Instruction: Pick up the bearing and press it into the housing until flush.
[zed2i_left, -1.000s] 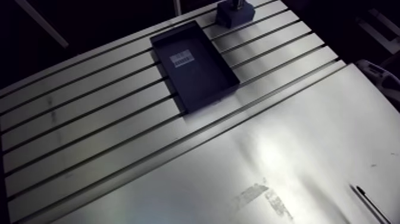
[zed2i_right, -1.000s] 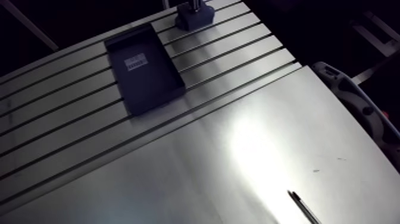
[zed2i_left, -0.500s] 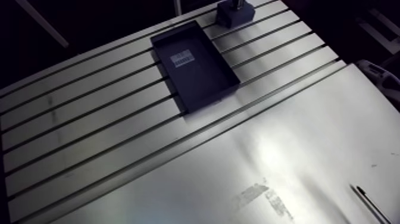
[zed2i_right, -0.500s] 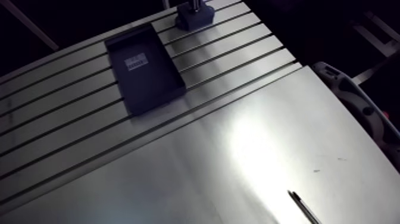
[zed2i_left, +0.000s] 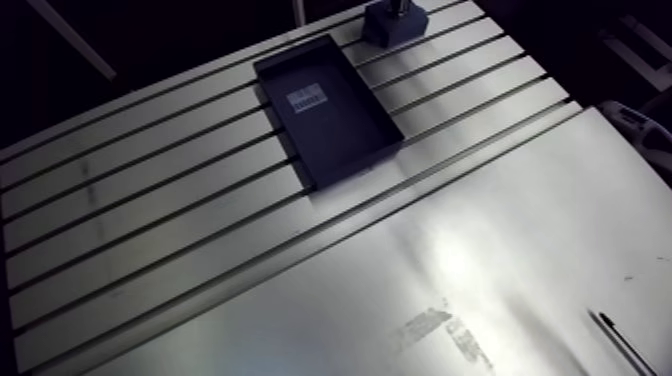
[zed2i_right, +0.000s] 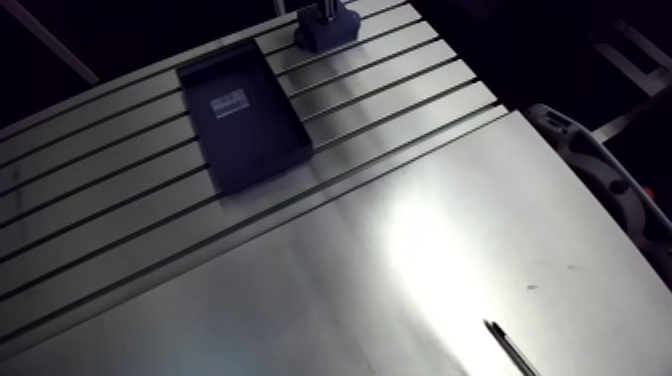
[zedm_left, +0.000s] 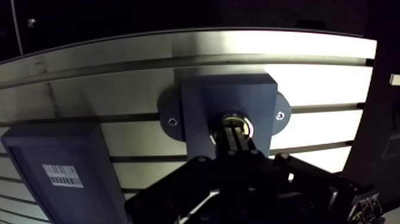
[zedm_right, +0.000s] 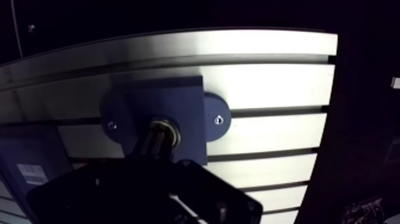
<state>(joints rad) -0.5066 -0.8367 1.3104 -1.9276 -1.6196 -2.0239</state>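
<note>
- Arm view, scene: the slotted table carries a dark tray with a white label on its floor. The housing stands beyond the tray at the table's far edge. A smooth metal sheet covers the near area, and a thin dark pen-like item lies on it, well apart from the work.
- Arm view, change: none detected. Tray, housing and sheet occupy the same positions as in the earlier pictures, and the camera has not shifted.
- Wrist view, scene: the housing is a dark block with a round flange on each side and one screw in each flange. The bearing shows as a pale ring seated in the centre bore.
- Wrist view, claw: the gripper has its two fingers drawn together with only a thin seam between them. The tips sit on the middle of the bearing, and the ring shows wider than the tips.
- Wrist view, surroundings: a corner of the tray lies just beside the housing.
- Assessment: the picking step appears complete and the pressing step is in hand. With no motion visible, the bearing is probably at or near full depth. Whether it is flush cannot be confirmed, because the fingers hide part of the ring.
</note>
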